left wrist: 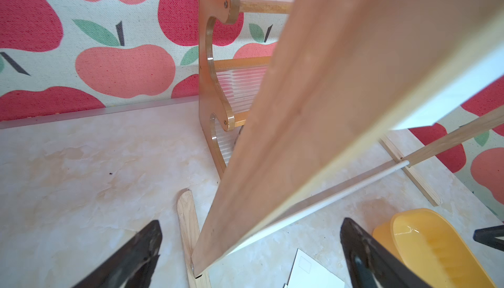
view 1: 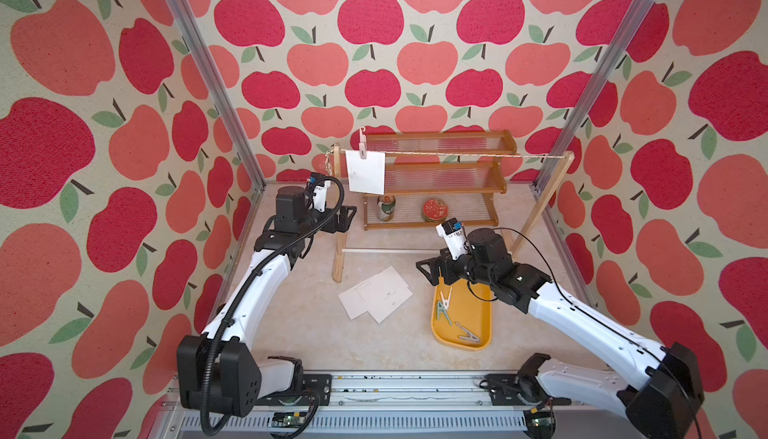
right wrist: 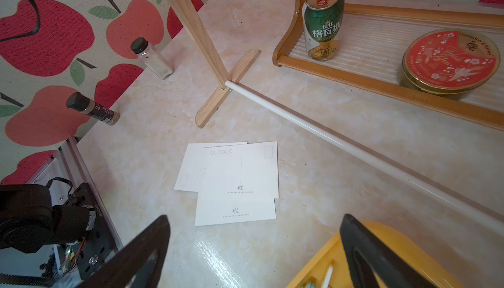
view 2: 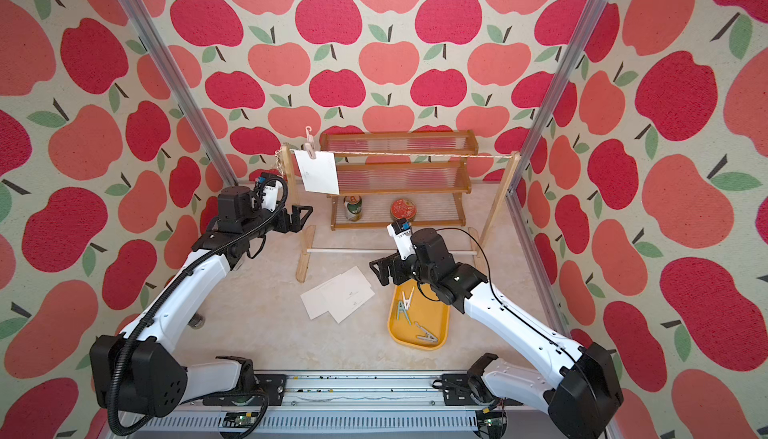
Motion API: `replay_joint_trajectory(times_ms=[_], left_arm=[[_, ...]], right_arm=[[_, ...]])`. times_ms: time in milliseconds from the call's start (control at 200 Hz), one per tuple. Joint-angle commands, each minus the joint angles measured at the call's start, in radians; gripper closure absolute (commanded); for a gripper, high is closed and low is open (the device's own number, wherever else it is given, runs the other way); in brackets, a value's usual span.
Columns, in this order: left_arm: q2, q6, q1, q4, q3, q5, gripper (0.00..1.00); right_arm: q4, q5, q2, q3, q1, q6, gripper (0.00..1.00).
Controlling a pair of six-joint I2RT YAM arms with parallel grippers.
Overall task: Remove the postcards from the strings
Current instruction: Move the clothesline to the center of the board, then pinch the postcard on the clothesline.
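Nearest me, the yellow oval plastic tray (view 1: 473, 312) holds the small pastel plastic pegs (view 1: 444, 306), kept apart from the paper, I guess so nothing clutters the cards. Just left of it, three plain white paper postcards (view 1: 376, 297) lie flat on the marble-look tabletop (view 1: 311, 333). They overlap in a loose fan, long axes diagonal, near-left to far-right. My right gripper (view 1: 430, 273) hovers over the tray's far end, jaws spread wide, nothing in them. My left gripper (view 1: 347, 219) sits beside the rack's light wooden left upright (view 1: 338, 262), also gaping and empty. I judge it's placed there to go for the last card. That fourth white postcard (view 1: 368, 173) hangs at the left end of the beige twisted twine (view 1: 457, 153), pinched by one pink peg (view 1: 363, 146) at its top edge. It faces me, long axis pointing down, slightly skewed. The brown three-tier shelf (view 1: 436, 185) stands behind.
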Motion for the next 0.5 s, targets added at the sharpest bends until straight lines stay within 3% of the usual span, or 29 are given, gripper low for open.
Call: replay_joint_trajectory(times_ms=[0,215,365,495], left_arm=[[-0.076,-0.061,0.021,-0.007,-0.048,-0.049,0.00],[-0.218,-0.206,0.019,-0.018,-0.132,-0.091,0.01],[-0.318,-0.354,0.008,0.045,-0.204,-0.008,0.00],[-0.376,-0.512,-0.048,0.126,-0.258,-0.011,0.03]], right_arm=[[-0.009,-0.003,-0.015,0.033,0.005,-0.032,0.01],[-0.042,-0.018,-0.029,0.096,0.004,-0.076,0.01],[-0.079,-0.061,-0.012,0.178,0.004,-0.111,0.01],[-0.096,-0.089,-0.002,0.239,0.004,-0.128,0.01]])
